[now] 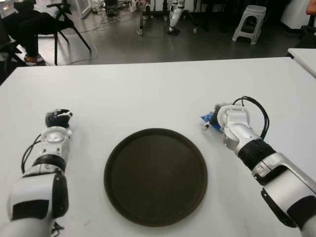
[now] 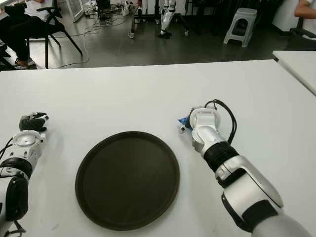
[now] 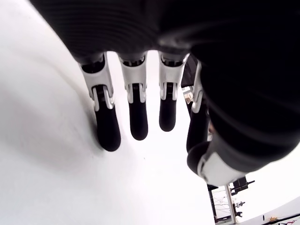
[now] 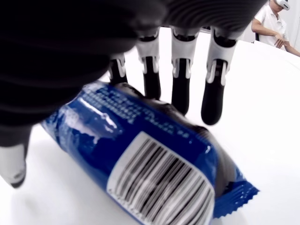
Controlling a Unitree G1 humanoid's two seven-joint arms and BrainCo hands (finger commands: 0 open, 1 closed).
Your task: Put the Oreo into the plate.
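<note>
While my left hand (image 1: 58,118) just sits off to the left of the round dark brown plate (image 1: 155,175) with its fingers loose and nothing in them, all the action is over on the other side. That plate sits in the middle of the white table (image 1: 148,94) with nothing on it so far. Just past the plate's upper right edge, my right hand (image 1: 217,118) is down over the small blue plastic-wrapped Oreo packet (image 4: 150,159), which is lying on the table under my palm. Four fingers (image 4: 180,89) reach out beyond it and the thumb hangs on the near side, so I'd call the hand unclenched, not gripping yet. To do this bit properly I reckon I need to curl the fingers and thumb in on opposite long sides of the packet, squeezing gently since the wrapper looks slippery and crinkly. Packet itself is glossy blue, white barcode panel facing up, zigzag crimped end sticking out, looks plump with something dark showing through.
</note>
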